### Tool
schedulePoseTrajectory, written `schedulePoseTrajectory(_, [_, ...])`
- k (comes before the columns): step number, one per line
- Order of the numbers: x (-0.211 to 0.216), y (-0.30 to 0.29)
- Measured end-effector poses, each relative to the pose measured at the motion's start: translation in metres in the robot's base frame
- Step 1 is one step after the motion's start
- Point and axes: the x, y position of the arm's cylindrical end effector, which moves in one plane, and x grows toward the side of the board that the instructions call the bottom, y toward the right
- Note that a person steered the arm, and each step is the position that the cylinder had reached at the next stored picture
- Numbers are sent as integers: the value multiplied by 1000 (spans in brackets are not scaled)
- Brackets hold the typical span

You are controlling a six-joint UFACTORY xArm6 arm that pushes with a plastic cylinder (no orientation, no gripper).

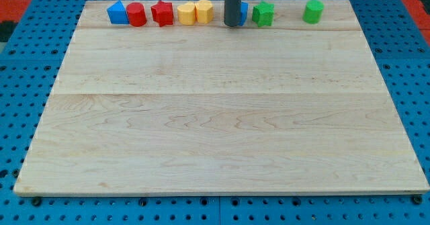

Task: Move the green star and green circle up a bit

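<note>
The green star (263, 14) sits near the top edge of the wooden board, right of centre. The green circle (313, 11) stands further to the view's right, apart from the star. My tip (233, 24) is just left of the green star, with the rod standing in front of a blue block (242, 13) that is mostly hidden behind it. The tip is close to the star but does not touch it.
Along the top edge to the left lie a blue block (117, 13), a red cylinder (136, 14), a red star (162, 13), a yellow block (187, 13) and a yellow hexagon (204, 10). The board's top edge (215, 1) runs just behind the row.
</note>
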Motion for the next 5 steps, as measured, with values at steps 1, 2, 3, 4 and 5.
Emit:
schedulePoseTrajectory(1, [-9, -1])
schedulePoseTrajectory(2, [0, 1])
schedulePoseTrajectory(3, [24, 19])
schedulePoseTrajectory(4, [26, 36])
schedulePoseTrajectory(5, [14, 49])
